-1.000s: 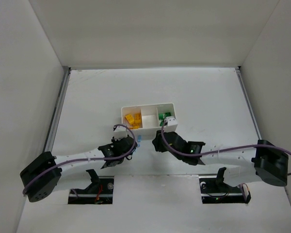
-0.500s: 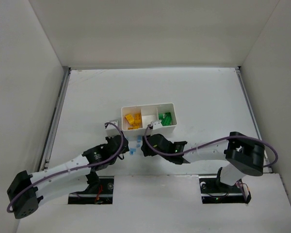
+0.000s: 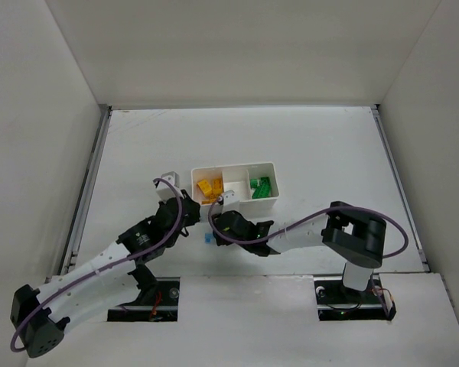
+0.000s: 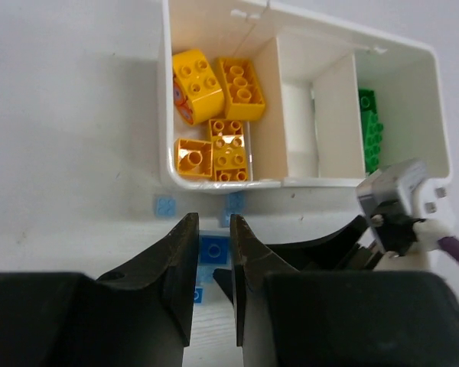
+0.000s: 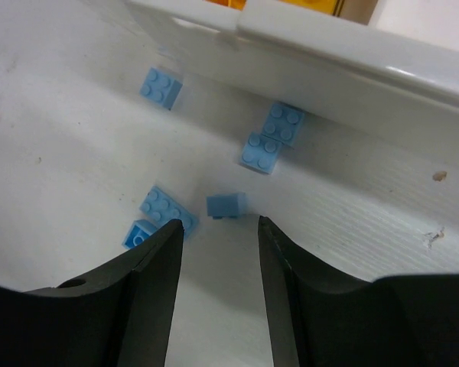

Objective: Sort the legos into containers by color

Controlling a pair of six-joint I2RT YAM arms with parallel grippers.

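The white tray (image 3: 273, 164) holds yellow-orange legos (image 3: 209, 189) in its left compartment and green legos (image 3: 262, 186) in its right one; the middle compartment (image 4: 298, 115) is bare. Several light blue legos (image 3: 208, 238) lie on the table by the tray's near wall. My left gripper (image 3: 187, 218) is just near-left of the tray, and in the left wrist view its jaws (image 4: 213, 222) are shut on a blue lego (image 4: 214, 249). My right gripper (image 5: 219, 224) is open low over the loose blue legos, one small blue lego (image 5: 226, 205) lying just ahead of its fingertips.
The tray's near wall (image 5: 329, 69) stands close in front of the right gripper. The two grippers are close together, the right wrist's camera (image 4: 402, 199) showing at the right of the left wrist view. White enclosure walls surround the table.
My left gripper has moved up and back from the blue legos toward the tray's near-left corner. My right gripper has swung left from the green compartment to over the loose blue legos.
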